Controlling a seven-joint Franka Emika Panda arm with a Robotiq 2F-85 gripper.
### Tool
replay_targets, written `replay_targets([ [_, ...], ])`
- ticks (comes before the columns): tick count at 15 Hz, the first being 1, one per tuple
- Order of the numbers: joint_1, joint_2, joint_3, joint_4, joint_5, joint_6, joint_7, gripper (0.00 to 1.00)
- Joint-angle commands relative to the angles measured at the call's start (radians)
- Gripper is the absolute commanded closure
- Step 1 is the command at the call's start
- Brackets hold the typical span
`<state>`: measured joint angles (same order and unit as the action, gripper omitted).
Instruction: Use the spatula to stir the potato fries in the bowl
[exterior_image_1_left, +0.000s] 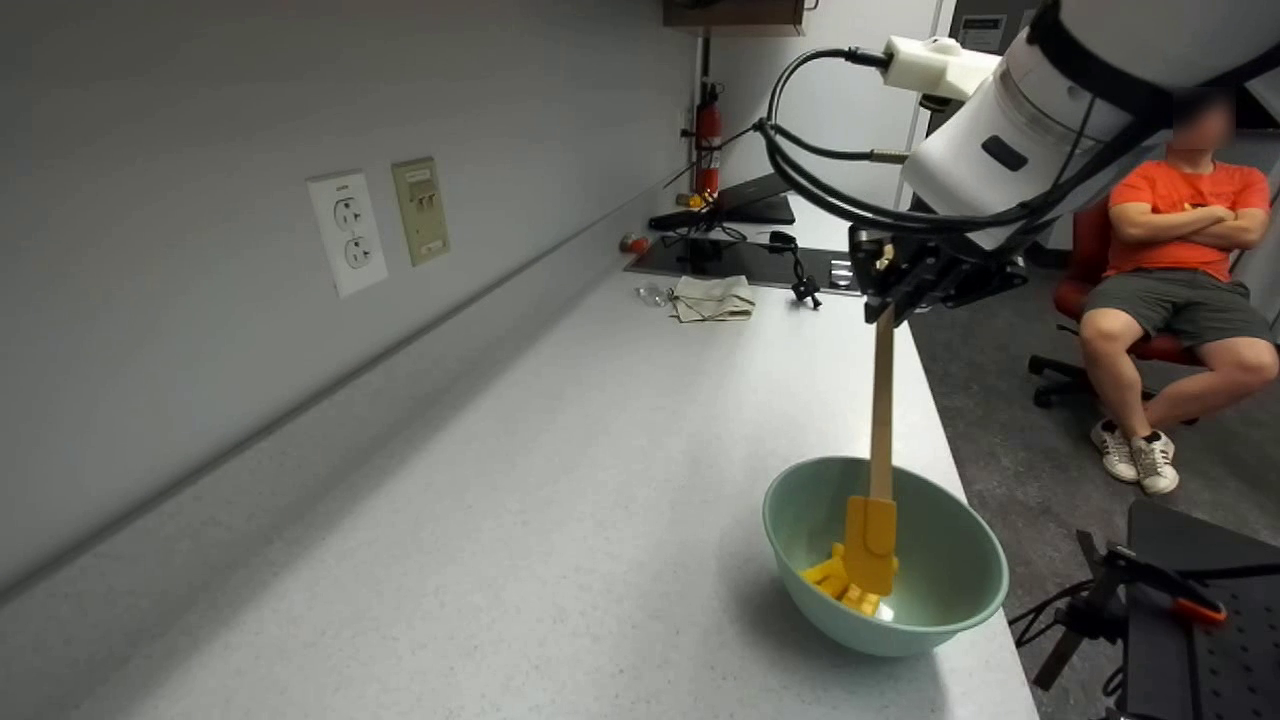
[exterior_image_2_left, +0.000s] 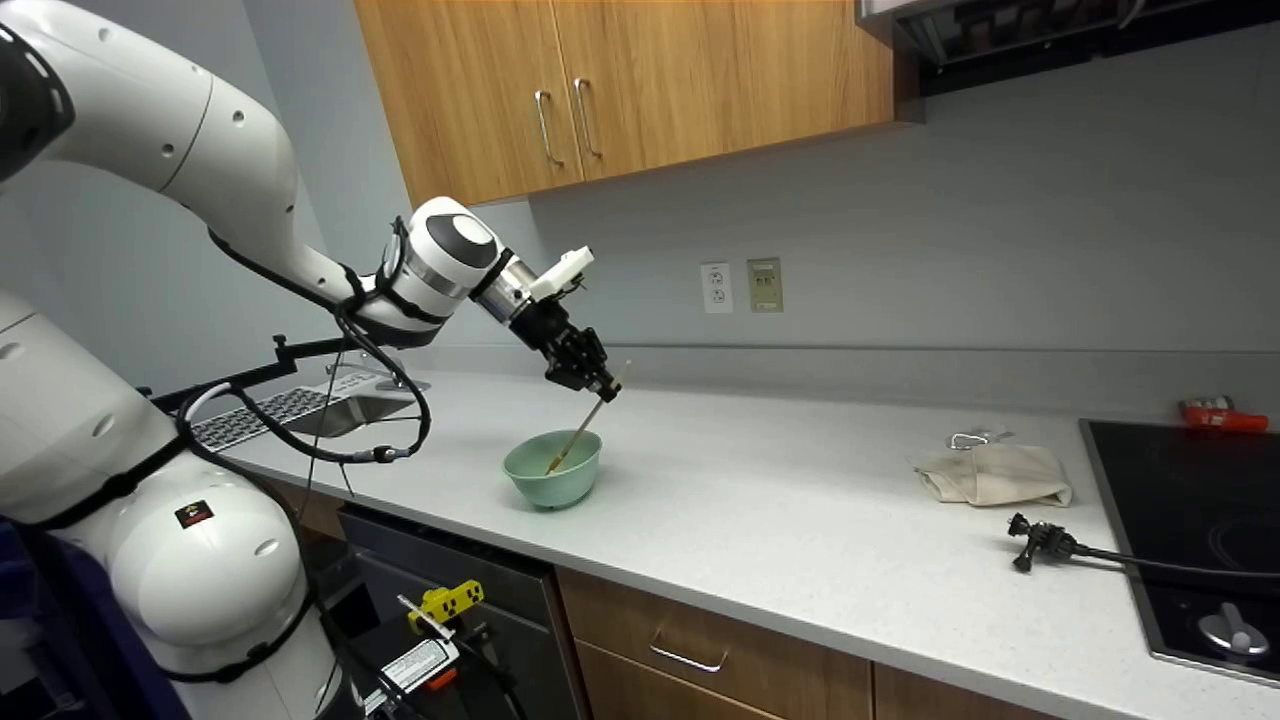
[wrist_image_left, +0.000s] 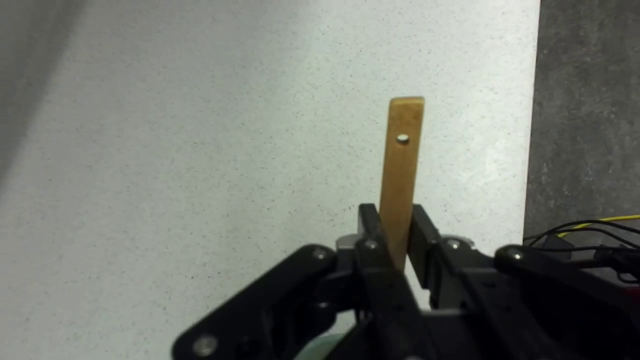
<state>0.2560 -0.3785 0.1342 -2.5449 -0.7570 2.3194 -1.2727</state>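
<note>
The pale mint-green bowl (exterior_image_1_left: 945, 540) stands near the counter's front edge. It shows in an exterior view (exterior_image_2_left: 550, 488), and a sliver of it shows in the wrist view (wrist_image_left: 322, 347). Yellow potato fries (exterior_image_1_left: 826, 572) lie in the bowl; its wall hides them in an exterior view. My gripper (exterior_image_1_left: 885, 312) is above the bowl, shut on the wooden handle of the spatula (exterior_image_1_left: 881, 400). The spatula's yellow-orange blade points down inside the bowl, in front of some fries. In the wrist view the handle's holed end (wrist_image_left: 401, 165) sticks out beyond the fingertips (wrist_image_left: 394, 210).
The white counter (exterior_image_1_left: 500, 520) runs along a grey wall with outlets (exterior_image_2_left: 717, 288). A beige cloth (exterior_image_2_left: 995, 475), a black mount (exterior_image_2_left: 1045, 540) and a black cooktop (exterior_image_2_left: 1200, 540) lie further along. Wooden cabinets (exterior_image_2_left: 640, 90) hang above. A person (exterior_image_1_left: 1185, 240) sits beyond the counter.
</note>
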Motion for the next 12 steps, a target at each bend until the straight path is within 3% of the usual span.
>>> replay_targets([
  [1,-0.003,0.0,0.008,0.019,-0.002,-0.009,-0.003,0.96],
  [12,-0.018,0.068,0.026,-0.01,-0.053,0.071,0.196,0.96],
])
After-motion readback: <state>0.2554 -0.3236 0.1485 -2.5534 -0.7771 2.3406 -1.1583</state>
